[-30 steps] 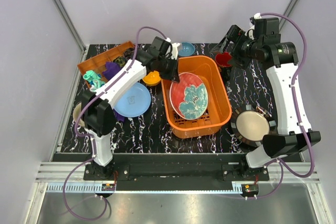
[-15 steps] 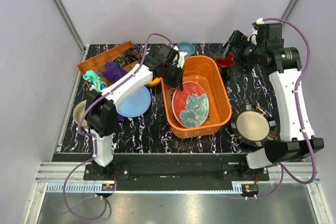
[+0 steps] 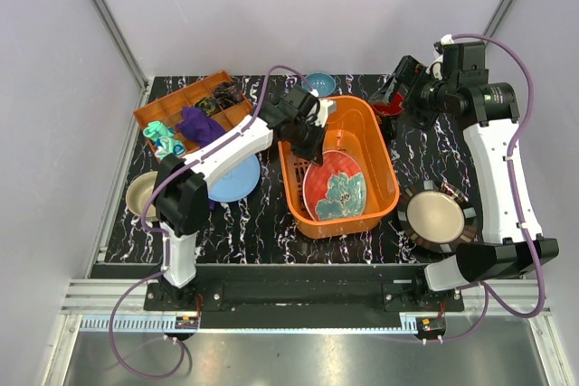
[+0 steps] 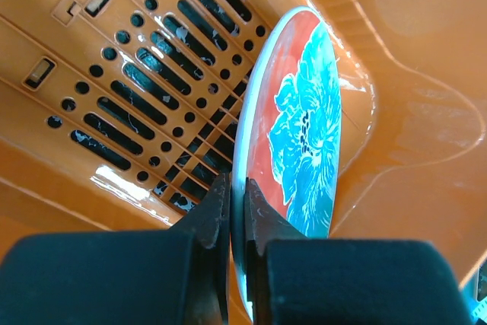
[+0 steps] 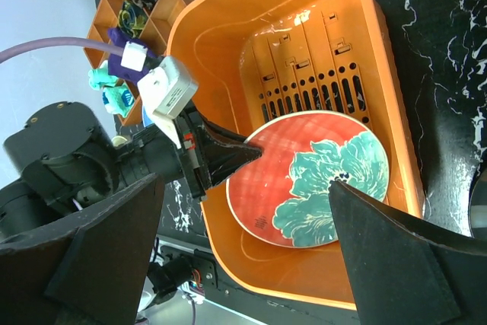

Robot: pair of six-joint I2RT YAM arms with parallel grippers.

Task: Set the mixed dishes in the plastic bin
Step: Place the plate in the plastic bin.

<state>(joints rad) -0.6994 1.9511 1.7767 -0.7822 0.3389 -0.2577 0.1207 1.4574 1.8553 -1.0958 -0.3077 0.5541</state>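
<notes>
1. Red with a blue-green flower, the patterned plate (image 3: 335,192) is inside the plastic bin (image 3: 387,164), toward its near end and over the slotted bottom.
2. The plate is round, so it has no real long axis. It is tilted rather than flat: its far-left rim is raised, and the painted face points up and seems to slant toward the bin's right wall. The low edge looks to sit near the foot of the wall, but contact there cannot be told for certain.
3. The left gripper (image 4: 236,192) reaches down into the bin with its jaws pinched tight on the raised rim, so the plate is not yet let go.
4. Judged from this, the task is at an early stage. One dish is nearly placed and no other is in the bin.
5. Out on the counter (image 3: 262,223) lie the light blue plate (image 3: 231,180) left of the bin, the small blue bowl (image 3: 318,84) behind it, the red mug (image 3: 387,108) at its far right corner, the dark striped-rim plate (image 3: 436,215) at near right, and the beige bowl (image 3: 142,194) at near left.
6. The right gripper (image 3: 391,89) hangs just beyond the mug, its jaws spread wide and empty.
7. The compartment tray (image 3: 176,101), purple cloth (image 3: 197,124) and teal toy (image 3: 161,137) sit at far left.
</notes>
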